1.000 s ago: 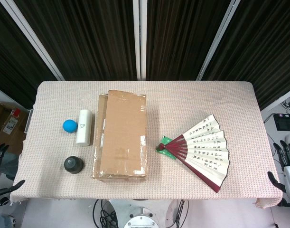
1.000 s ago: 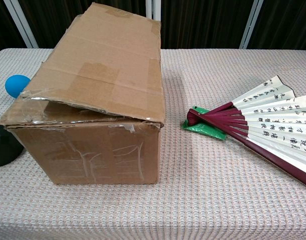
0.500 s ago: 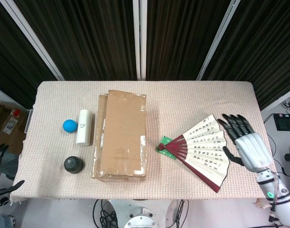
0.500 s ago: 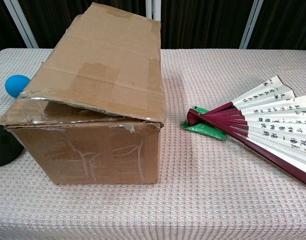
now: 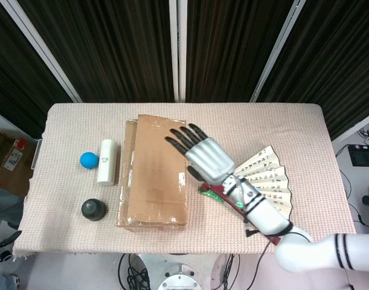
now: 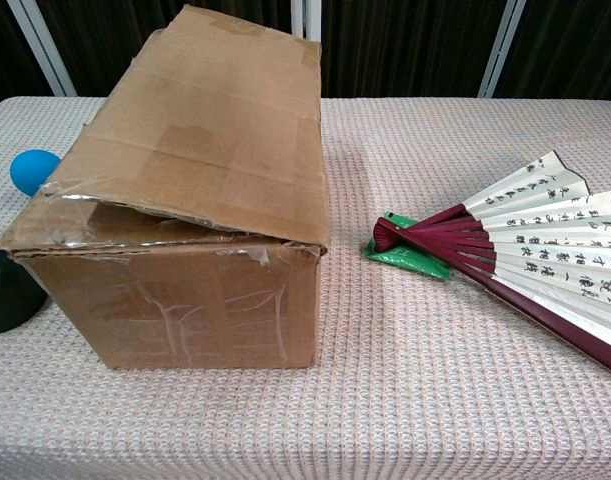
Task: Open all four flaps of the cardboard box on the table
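Note:
The brown cardboard box (image 5: 154, 172) lies lengthwise on the middle of the table, its taped top flaps folded down. In the chest view the box (image 6: 195, 190) shows a top flap bowed slightly up at the near edge. My right hand (image 5: 205, 156) hovers over the box's right side with its fingers spread and nothing in them. It looks large in the head view and does not appear in the chest view, so it is well above the box. Only a dark sliver of my left hand (image 5: 5, 241) shows at the table's near left corner.
A spread paper fan (image 5: 269, 181) (image 6: 545, 250) lies right of the box on a green packet (image 5: 206, 180) (image 6: 410, 255). Left of the box are a blue ball (image 5: 89, 159) (image 6: 30, 170), a white cylinder (image 5: 107, 161) and a black round object (image 5: 93, 209) (image 6: 5, 290). The table (image 5: 263, 127) has a woven cloth.
My right hand has swept from beyond the table's right edge, across the fan, to above the box's right side. The left hand has barely moved. The box is unchanged.

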### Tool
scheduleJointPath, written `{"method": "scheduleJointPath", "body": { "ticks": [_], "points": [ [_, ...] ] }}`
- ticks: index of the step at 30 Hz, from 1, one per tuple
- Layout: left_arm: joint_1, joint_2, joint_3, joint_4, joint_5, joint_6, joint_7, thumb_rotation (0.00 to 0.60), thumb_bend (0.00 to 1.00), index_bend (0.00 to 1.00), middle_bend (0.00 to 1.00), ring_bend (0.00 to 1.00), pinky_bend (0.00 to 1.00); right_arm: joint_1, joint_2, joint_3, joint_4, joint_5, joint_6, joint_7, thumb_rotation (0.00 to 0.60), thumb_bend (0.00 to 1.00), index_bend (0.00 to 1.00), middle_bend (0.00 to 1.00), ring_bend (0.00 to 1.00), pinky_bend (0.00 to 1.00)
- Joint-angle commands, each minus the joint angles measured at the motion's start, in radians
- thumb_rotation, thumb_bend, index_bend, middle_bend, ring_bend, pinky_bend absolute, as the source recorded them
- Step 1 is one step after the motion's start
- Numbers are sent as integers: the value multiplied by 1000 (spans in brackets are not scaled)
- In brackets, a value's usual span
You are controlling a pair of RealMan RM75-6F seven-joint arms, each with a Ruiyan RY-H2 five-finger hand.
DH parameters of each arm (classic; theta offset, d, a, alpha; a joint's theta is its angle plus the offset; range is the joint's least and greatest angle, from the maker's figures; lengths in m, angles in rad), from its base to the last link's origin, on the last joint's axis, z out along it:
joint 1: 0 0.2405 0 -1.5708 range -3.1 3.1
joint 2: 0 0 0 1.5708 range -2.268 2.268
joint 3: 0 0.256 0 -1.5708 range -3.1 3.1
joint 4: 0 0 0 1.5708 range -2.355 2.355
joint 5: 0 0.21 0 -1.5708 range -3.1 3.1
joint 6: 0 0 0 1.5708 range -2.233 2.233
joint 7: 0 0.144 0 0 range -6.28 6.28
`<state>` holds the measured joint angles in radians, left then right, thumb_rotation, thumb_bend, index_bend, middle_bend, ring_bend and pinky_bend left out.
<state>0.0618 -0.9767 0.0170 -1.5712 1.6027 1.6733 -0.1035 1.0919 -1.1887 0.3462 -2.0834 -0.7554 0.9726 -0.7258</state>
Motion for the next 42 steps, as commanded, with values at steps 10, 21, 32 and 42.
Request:
{"method": "scheduleJointPath", "body": {
  "ticks": [10,21,32,42],
  "points": [
    [12,7,-5,31,-4,19,-46,429,32,47,81,50,136,372,-379,47,210,366,34,-160,600,395,0,0,0,0],
    [26,16,-7,57,-11,32,-83,429,32,47,81,50,136,420,-400,21,214,366,81,-167,600,535,245,214,0,0],
    [24,20,-9,42,-4,29,-72,431,32,47,81,50,136,442,-350,-9,188,445,70,-170,600,715,441,345,0,0],
    [16,24,-10,25,3,18,-52,430,32,47,81,50,136,427,-247,-17,112,439,110,-165,600,770,637,524,32,0]
  ]
}}
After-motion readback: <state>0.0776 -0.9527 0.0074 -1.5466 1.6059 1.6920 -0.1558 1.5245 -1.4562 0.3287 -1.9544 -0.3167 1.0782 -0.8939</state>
